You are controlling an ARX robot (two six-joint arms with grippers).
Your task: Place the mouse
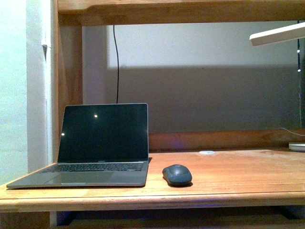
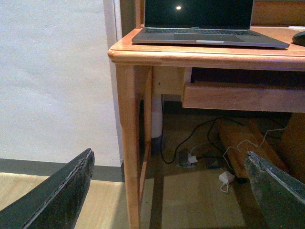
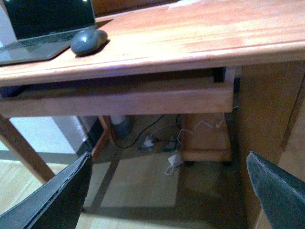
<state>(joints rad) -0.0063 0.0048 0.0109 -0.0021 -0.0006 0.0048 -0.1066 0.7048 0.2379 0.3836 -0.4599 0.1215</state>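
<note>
1. Below counter level, left claw [image 2: 167,191] and right claw [image 3: 167,191] hang spread wide, holding nothing.
2. Mouse [image 1: 177,174] rests on the counter [image 1: 238,176], just beside the laptop [image 1: 95,148].
3. Placement looks complete; neither arm is near it.

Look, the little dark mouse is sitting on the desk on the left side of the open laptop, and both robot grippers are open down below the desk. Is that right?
Not quite. The mouse sits on the right side of the open laptop, as the front view shows. The rest holds: it rests on the desk, and the left gripper and right gripper are open, below desk level.
</note>
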